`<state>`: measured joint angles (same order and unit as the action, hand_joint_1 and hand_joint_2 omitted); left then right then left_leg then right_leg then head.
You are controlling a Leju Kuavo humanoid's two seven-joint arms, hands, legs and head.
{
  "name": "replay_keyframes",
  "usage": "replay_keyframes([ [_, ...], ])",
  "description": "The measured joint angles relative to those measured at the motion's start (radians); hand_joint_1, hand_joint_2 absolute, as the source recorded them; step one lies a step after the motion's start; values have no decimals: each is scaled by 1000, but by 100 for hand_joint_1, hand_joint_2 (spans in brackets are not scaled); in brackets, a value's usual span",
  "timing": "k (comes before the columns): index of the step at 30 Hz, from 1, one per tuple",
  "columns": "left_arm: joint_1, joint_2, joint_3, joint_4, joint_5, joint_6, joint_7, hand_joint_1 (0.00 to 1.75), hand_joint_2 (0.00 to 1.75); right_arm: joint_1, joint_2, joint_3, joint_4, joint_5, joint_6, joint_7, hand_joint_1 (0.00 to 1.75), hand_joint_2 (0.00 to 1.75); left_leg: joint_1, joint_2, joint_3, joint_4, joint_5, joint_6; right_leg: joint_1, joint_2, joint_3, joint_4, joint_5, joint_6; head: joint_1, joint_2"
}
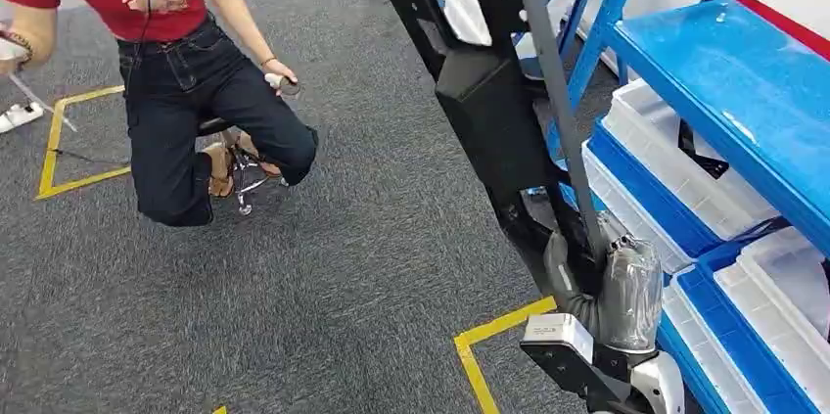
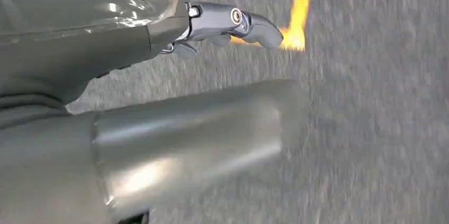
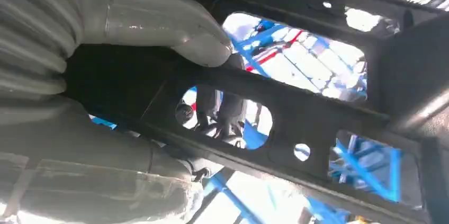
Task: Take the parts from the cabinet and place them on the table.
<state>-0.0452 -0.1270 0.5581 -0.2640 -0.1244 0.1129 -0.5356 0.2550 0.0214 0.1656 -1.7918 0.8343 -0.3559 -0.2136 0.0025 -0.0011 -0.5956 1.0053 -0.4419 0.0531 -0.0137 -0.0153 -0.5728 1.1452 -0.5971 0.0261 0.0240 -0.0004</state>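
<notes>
The right hand (image 3: 159, 44) grips a black frame part (image 3: 296, 113), thumb over its bar, darker fingers (image 3: 219, 113) curled behind. The blue rack (image 1: 724, 81) with white bins (image 1: 675, 169) stands just beyond. The left hand (image 2: 222, 23) holds nothing, fingers loosely curled above grey carpet (image 2: 370, 128).

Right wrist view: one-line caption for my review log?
Right hand grips a black perforated metal frame part, blue shelving behind.
</notes>
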Motion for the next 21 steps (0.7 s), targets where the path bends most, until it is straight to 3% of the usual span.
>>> replay_keyframes([
  [2,1,0,3,0,0,0,0,0,0,2,0,-1,0,0,0,0,171,175,-1,-31,-2,0,0,1,1,12,-76,152,-53,-4,0,0],
  [3,2,-1,6,0,0,-1,0,0,0,3,0,-1,0,0,0,0,171,175,-2,-48,-2,1,1,1,1,13,-97,189,-57,2,0,0],
  [4,4,-2,7,0,0,-1,0,0,0,3,-1,-2,0,0,0,0,171,175,-2,-65,-2,1,1,1,0,13,-92,168,-41,11,0,0],
  [6,5,-2,9,0,0,-1,0,0,0,2,-1,-3,0,0,0,0,171,175,1,-98,2,4,1,-1,-4,25,-22,10,34,34,0,0],
  [7,4,-2,9,0,0,-1,0,0,0,2,-1,-3,0,0,0,0,171,175,2,-114,1,8,0,-5,-11,65,24,-89,74,44,1,0],
  [8,4,-2,10,0,0,-1,0,0,0,2,-1,-4,0,0,0,0,171,175,-4,-127,-5,17,-2,-12,-16,113,36,-127,80,39,1,0],
  [9,5,-2,10,0,0,-1,0,0,0,3,0,-4,0,0,0,0,171,175,-5,-138,-10,19,-1,-17,-15,90,33,-128,85,25,0,0],
  [11,12,-2,10,0,0,-1,0,0,0,1,0,-5,0,0,1,0,171,175,1,-155,-17,10,7,-31,-5,74,38,-125,88,11,0,0],
  [12,14,-1,10,0,0,-1,0,0,0,0,1,-6,-1,0,1,0,171,175,1,-167,-21,11,10,-37,-7,61,38,-128,93,4,-1,0],
  [13,15,0,10,-1,0,-1,0,0,0,-3,3,-6,-2,0,1,-1,171,175,1,-125,-24,22,0,-38,-19,47,40,-132,97,-4,0,0],
  [14,13,-2,10,-1,0,-1,0,0,0,-1,5,-6,-2,0,3,-1,171,175,-6,-59,-39,54,-25,-43,-16,35,41,-132,94,-10,-4,0],
  [15,11,-3,10,-1,0,-2,0,0,0,1,7,-8,-4,-2,3,-2,171,175,-3,-25,-70,118,-63,-48,-13,20,41,-132,93,-18,-7,0],
  [17,10,-5,14,-1,-2,-4,-1,0,0,2,8,-10,-4,-7,9,-5,171,175,4,-6,-150,285,-136,-55,-5,-14,40,-132,91,-23,-6,0],
  [18,12,-7,18,-1,-3,-5,-2,0,0,3,9,-10,-4,-8,10,-5,171,175,7,-6,-174,331,-145,-57,-4,-30,40,-132,90,-23,-7,0],
  [19,14,-7,24,-1,-6,-8,-3,0,0,2,10,-10,-3,-9,12,-6,171,175,9,-5,-170,322,-129,-58,-3,-45,40,-132,90,-23,-7,0],
  [20,15,-7,28,-1,-13,-10,-4,0,0,1,11,-10,-4,-9,13,-8,171,175,10,0,-144,273,-98,-58,-3,-57,41,-132,89,-23,-7,0],
  [21,15,-7,33,-1,-15,-10,-5,0,0,1,14,-10,-4,-9,16,-8,171,175,10,11,-99,191,-59,-56,-3,-71,43,-132,87,-25,-7,0],
])
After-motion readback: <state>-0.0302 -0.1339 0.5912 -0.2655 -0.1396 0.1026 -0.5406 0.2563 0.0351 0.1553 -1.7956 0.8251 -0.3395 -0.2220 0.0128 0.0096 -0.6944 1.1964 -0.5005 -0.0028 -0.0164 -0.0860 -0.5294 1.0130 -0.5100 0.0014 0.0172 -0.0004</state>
